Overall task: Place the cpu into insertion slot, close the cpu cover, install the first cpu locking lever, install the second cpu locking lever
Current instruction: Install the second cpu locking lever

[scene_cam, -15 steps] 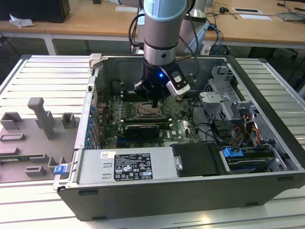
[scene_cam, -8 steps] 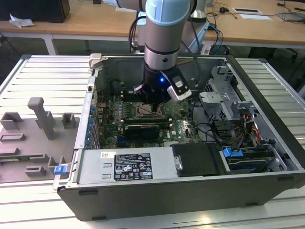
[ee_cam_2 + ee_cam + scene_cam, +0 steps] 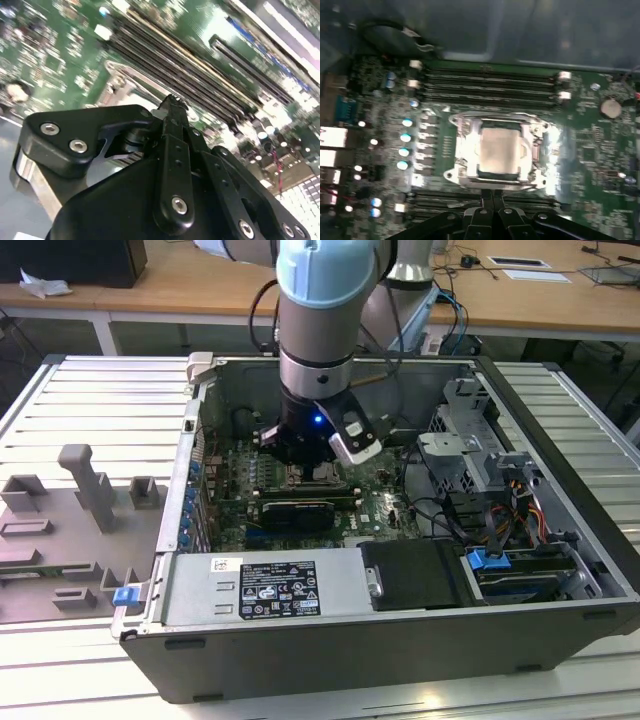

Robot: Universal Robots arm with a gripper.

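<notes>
The cpu (image 3: 499, 150) is seen seated in the socket near the middle of the motherboard (image 3: 590, 150), its pale metal top showing through the window of the cpu cover (image 3: 470, 150), which is lying flat over it; the chip is judged placed and the cover closed. Whether either locking lever is latched cannot be told. The gripper (image 3: 492, 196) is held just beside the socket's near edge in the first wrist view, the fingers (image 3: 485, 200) pressed together with nothing between them, so the jaws are read as clenched and empty. In the second wrist view the same gripper (image 3: 172, 100) is seen as a narrow closed point low over the board, close to the bright metal of the socket frame; contact cannot be confirmed. A closed tip is judged suited to pushing a thin lever rather than to grasping. In the exterior view the arm (image 3: 325, 300) is lowered straight into the open computer case (image 3: 150, 590), the gripper (image 3: 318, 468) standing over the board's centre. Memory slots (image 3: 490, 85) are run along the far side of the socket, with more at its near side under the fingers. Blue capacitors (image 3: 406, 136) are lined along one flank. A drive cage (image 3: 465, 440) and loose cables (image 3: 520, 510) are crowded at the case's edge toward the exterior view's right, well apart from the socket. The power supply box (image 3: 265, 585) sits along the case's front edge. Grey fixture blocks (image 3: 90, 490) are left on the table outside the case.
</notes>
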